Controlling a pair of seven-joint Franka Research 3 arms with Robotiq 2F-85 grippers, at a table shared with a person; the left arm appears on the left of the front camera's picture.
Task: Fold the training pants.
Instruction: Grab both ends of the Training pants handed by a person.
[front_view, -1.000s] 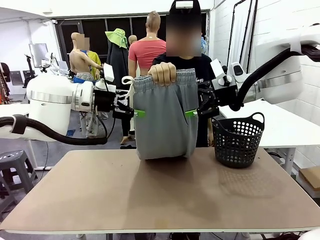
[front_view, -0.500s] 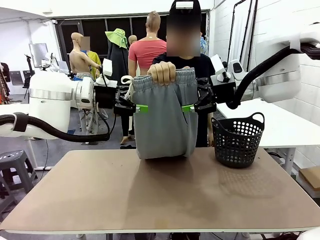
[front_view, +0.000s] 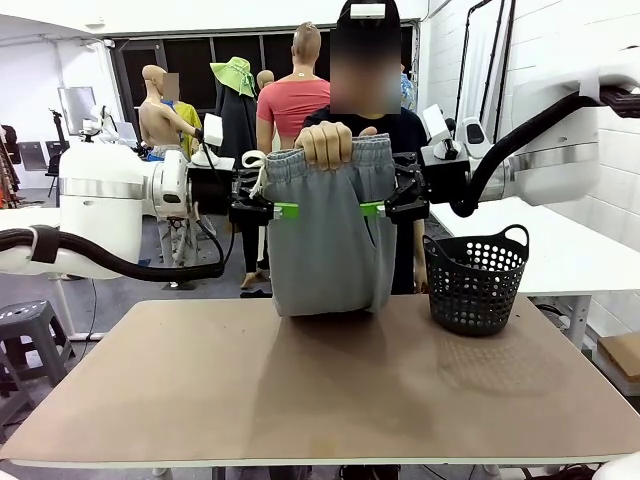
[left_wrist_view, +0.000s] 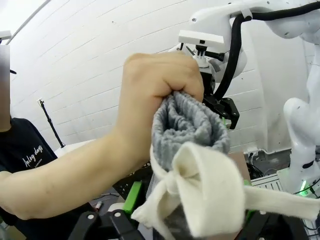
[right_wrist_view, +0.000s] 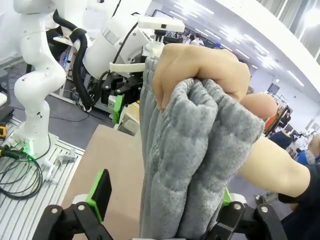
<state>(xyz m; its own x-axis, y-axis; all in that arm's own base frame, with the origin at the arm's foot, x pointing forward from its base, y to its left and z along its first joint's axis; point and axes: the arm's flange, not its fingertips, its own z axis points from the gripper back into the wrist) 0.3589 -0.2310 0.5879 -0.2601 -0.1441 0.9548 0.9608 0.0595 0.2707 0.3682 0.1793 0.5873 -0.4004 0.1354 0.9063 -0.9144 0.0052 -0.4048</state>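
Note:
A person's hand (front_view: 325, 145) holds the light grey training pants (front_view: 325, 240) up by the bunched waistband, and their lower end rests on the table (front_view: 320, 400). My left gripper (front_view: 283, 210) is open at the pants' left edge, just below the waistband. My right gripper (front_view: 372, 209) is open at the right edge, at the same height. In the left wrist view the waistband (left_wrist_view: 187, 120) and the white drawstring knot (left_wrist_view: 210, 195) sit between my left gripper's (left_wrist_view: 190, 217) jaws. In the right wrist view the grey folds (right_wrist_view: 185, 165) hang between my right gripper's (right_wrist_view: 162, 212) jaws, below the hand (right_wrist_view: 200, 65).
A black perforated basket (front_view: 475, 280) stands at the table's far right, close to my right arm. The person stands at the far edge, behind the pants. The near half of the brown tabletop is bare.
Both grippers have risen along the pants' edges towards the waistband and moved slightly inward. The person's hand and the pants have stayed in place.

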